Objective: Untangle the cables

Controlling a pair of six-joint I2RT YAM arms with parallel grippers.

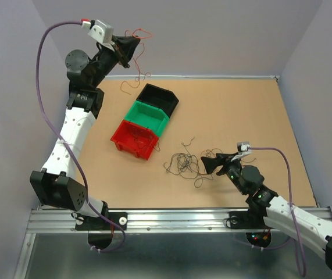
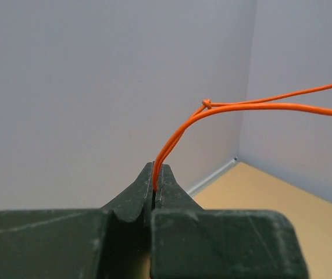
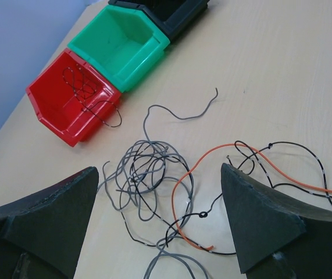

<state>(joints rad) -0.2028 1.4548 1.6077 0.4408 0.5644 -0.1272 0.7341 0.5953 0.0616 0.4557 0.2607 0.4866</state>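
Separating one strand from the rest appeared to be the step in hand. The left gripper hung high above the table, clenched on an orange strand that rose from between its fingertips and ran off to its right past a small knot. More thin wires dangled beneath that gripper towards the tabletop. The right gripper hovered low, its fingers spread wide with nothing between them. The main tangle lay on the table just ahead of it, framed by the two pads. It was a loose nest of limp, hair-thin, smooth-sheathed loops, mostly grey and black. An orange wire curved towards the right-hand finger. The pads looked dark, matt and wedge-shaped, and the tabletop tan and dull. Beyond the tangle, forward and to the left of the right gripper, stood a red bin, a green bin and a black bin. All three were glossy moulded plastic, and the red one held a dark curl of wire. The next move was probably to let go of the held orange strand; the tangle itself called for a fine pinch on a single loop, since strands this slack would likely drag the whole clump along.
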